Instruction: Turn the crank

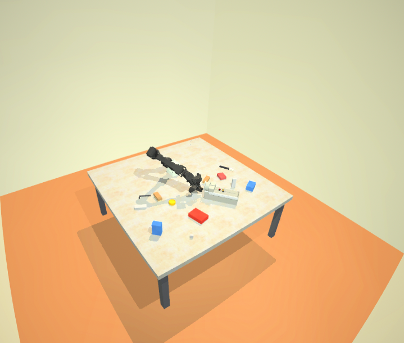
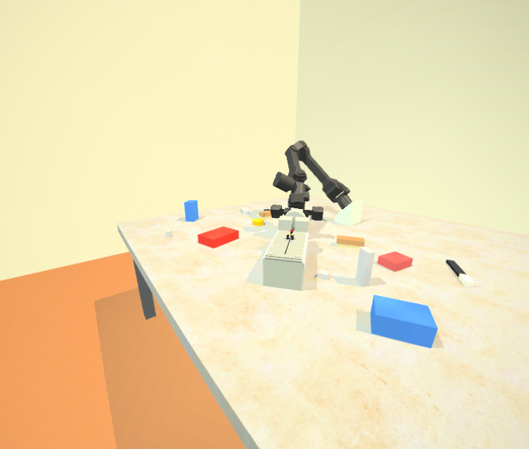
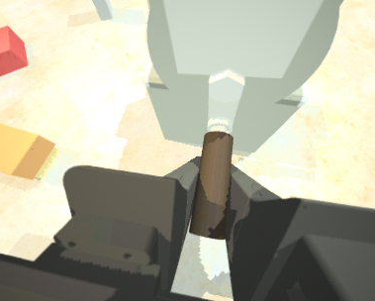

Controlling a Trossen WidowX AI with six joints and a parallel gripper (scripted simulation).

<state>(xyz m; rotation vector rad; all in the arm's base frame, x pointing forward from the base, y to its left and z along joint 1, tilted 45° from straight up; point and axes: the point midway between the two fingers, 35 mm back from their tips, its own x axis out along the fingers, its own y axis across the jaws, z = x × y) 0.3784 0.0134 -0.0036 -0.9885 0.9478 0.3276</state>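
Note:
The pale grey-green machine [image 1: 220, 198] [image 2: 283, 272] [image 3: 249, 40] stands on the table. Its small red pointer [image 1: 219, 189] [image 2: 291, 231] is on top, appearing slightly on the crank side of the tiny brass marks [image 1: 223, 190]; the exact gap is too small to read. In the wrist view the pale crank arm [image 3: 226, 94] points down toward the camera side and ends in a brown cylindrical handle [image 3: 217, 170]. My gripper [image 3: 210, 163] is shut on this handle, one finger on each side. In the exterior view the fingertips and handle are hidden behind the machine.
A red block [image 1: 198, 216] [image 2: 218, 236], a yellow disc [image 1: 172, 202] [image 2: 257, 222] and an orange block [image 1: 206, 179] [image 2: 350, 240] [image 3: 12, 149] lie around the machine. A white upright block [image 1: 234, 183] [image 2: 364, 266] and a blue block [image 1: 250, 185] [image 2: 402, 321] stand to its right in the exterior view.

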